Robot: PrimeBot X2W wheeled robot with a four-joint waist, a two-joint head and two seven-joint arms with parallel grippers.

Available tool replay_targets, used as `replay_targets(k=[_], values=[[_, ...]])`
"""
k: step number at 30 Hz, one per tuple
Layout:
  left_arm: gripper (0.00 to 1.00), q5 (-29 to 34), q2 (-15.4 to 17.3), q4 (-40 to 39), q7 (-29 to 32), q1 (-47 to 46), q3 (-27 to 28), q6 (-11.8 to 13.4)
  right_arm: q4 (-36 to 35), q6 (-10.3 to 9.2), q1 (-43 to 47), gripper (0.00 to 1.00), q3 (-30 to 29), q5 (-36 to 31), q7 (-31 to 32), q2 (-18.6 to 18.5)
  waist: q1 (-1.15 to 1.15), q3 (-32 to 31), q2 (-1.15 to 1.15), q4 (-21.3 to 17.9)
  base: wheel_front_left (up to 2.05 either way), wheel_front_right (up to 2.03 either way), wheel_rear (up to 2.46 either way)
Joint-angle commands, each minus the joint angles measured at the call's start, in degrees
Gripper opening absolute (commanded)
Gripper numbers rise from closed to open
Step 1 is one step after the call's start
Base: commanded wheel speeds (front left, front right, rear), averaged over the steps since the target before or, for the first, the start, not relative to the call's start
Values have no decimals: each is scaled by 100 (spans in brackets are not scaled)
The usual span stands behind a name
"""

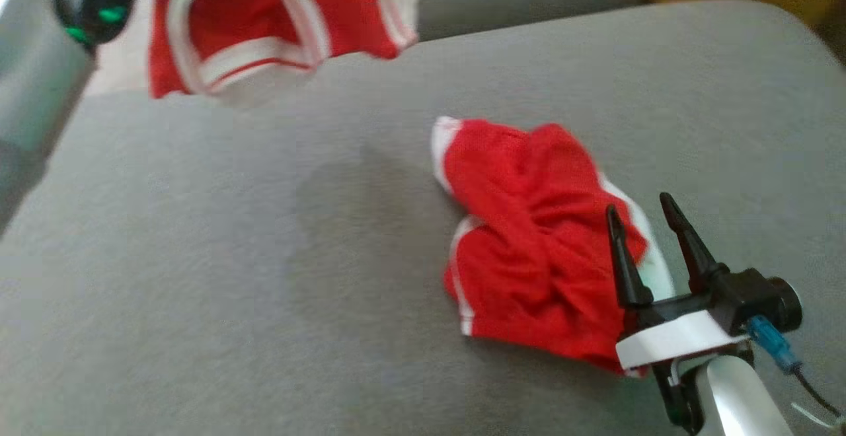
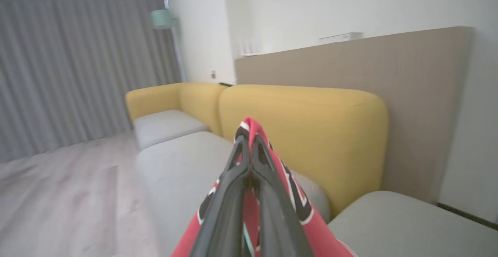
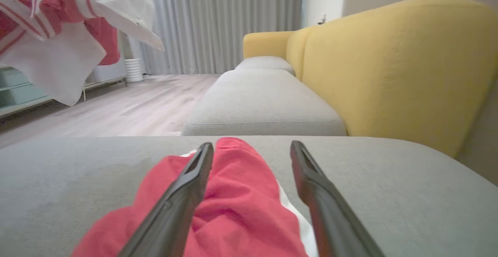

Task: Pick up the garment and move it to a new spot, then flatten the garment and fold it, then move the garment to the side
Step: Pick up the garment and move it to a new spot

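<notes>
A red garment [image 1: 264, 20] with white trim hangs in the air at the top left of the head view. My left gripper [image 2: 248, 142] is shut on its fabric [image 2: 301, 206], which drapes around the fingers; its dark wrist housing [image 1: 99, 0] shows beside the cloth. The same hanging piece [image 3: 58, 15] shows at the top left of the right wrist view. A second red piece [image 1: 529, 244] with white edging lies crumpled on the grey cushion [image 1: 198, 257]. My right gripper [image 1: 638, 206] stands open just above its right edge, with the cloth [image 3: 233, 194] between the fingers but not pinched.
The yellow backrest [image 3: 389, 66] stands beyond the cushion's far right corner. Another grey seat [image 3: 264, 105] lies beyond it, with wooden floor [image 3: 116, 109] and grey curtains [image 2: 78, 66] further off. A bare grey stretch of cushion lies to the left of the crumpled piece.
</notes>
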Motion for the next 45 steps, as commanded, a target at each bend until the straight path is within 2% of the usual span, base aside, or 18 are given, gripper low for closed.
replay_targets(k=[1,8,16,23,29,30,31,34,36,37,39,41,44,45], values=[[0,16,312,-53,7,-296,265,45,-207,-4,-94,100,115,-47,-21,-17,1,-33,0,682,0,0,0],[0,-47,896,71,-148,86,409,249,-232,-4,-205,100,91,-215,-21,-52,1,223,0,1642,0,0,0],[0,-272,1277,97,-488,683,594,361,-241,-4,-362,100,222,-263,-21,-233,1,524,0,2311,0,0,0],[0,-685,1354,109,-908,1741,697,375,-283,-4,-490,100,349,-270,-21,-400,1,814,0,2528,0,0,0],[0,-1079,1072,419,-1558,3098,695,362,-298,-4,-613,100,437,-242,-21,-443,1,891,0,2357,0,0,0],[73,-1099,1012,520,-1692,3265,705,392,-295,-4,-610,100,429,-237,-21,-437,1,874,0,2311,0,0,0],[100,-1084,949,609,-1830,3400,727,431,-287,-4,-600,100,415,-231,-21,-427,1,840,0,2259,0,0,0],[100,-848,795,701,-2076,3698,940,569,-267,-4,-542,100,380,-212,-21,-382,1,663,0,2065,0,0,0],[100,-318,757,390,-2092,3828,1588,815,-268,-4,-490,100,318,-201,-21,-341,1,520,0,1905,0,0,0],[100,-318,757,390,-2092,3828,1588,815,-268,-4,-490,100,318,-201,-21,-341,1,520,0,1905,0,0,0],[100,455,624,-190,-2095,4250,2374,1121,-266,-4,-419,100,218,-186,-21,-294,1,351,0,1745,0,0,0],[100,1222,383,-854,-2096,4891,3085,1445,-251,-4,-325,100,183,-155,-21,-243,1,152,0,1566,0,0,0],[100,2171,-89,-1849,-2096,5931,3996,1766,-167,-4,-212,100,283,-33,-21,-186,1,-139,0,1234,0,0,0],[100,2688,-418,-2369,-2097,6574,4391,1840,-87,-4,-134,100,349,67,-21,-162,1,-330,0,1038,0,0,0]])
